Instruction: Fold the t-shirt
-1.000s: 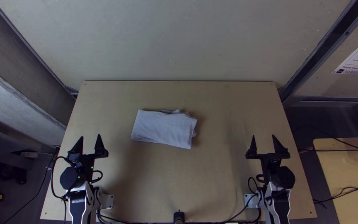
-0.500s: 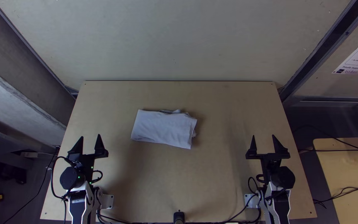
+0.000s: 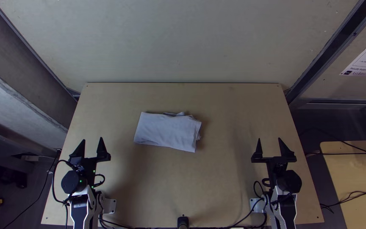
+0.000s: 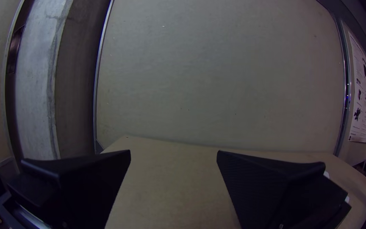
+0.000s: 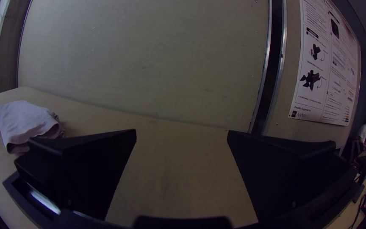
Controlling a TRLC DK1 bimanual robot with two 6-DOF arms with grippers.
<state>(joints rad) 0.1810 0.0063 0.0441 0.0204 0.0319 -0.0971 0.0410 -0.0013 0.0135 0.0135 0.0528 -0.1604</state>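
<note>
The left gripper (image 3: 92,139) is released, its two flat black fingers spread well apart with bare air between them. The right gripper (image 3: 269,139) is released too, its fingers parted in much the same way. The pale t-shirt (image 3: 167,131) lies on the light wooden table (image 3: 225,182), between the two grippers from side to side and farther toward the table's far edge than either. It is apart from both, and nearer the left gripper than the right.

The t-shirt is folded into a compact, roughly rectangular bundle, set slightly askew to the table's edges. Its top layer looks mostly smooth (a little rumpled cloth peeks out along the far side), and uneven layers show at the end toward the right gripper.

Both arms sit close to their bases, the left arm (image 3: 79,212) over the table's left side and the right arm (image 3: 285,210) over its right side, like a near mirror pair. Each points its fingers away from its base, toward the far edge. In the left wrist view, the left gripper (image 4: 173,151) frames tabletop and a pale wall (image 4: 221,76) beyond. In the right wrist view, the t-shirt lies past one finger of the right gripper (image 5: 181,130), which partly overlaps it in the picture.
</note>
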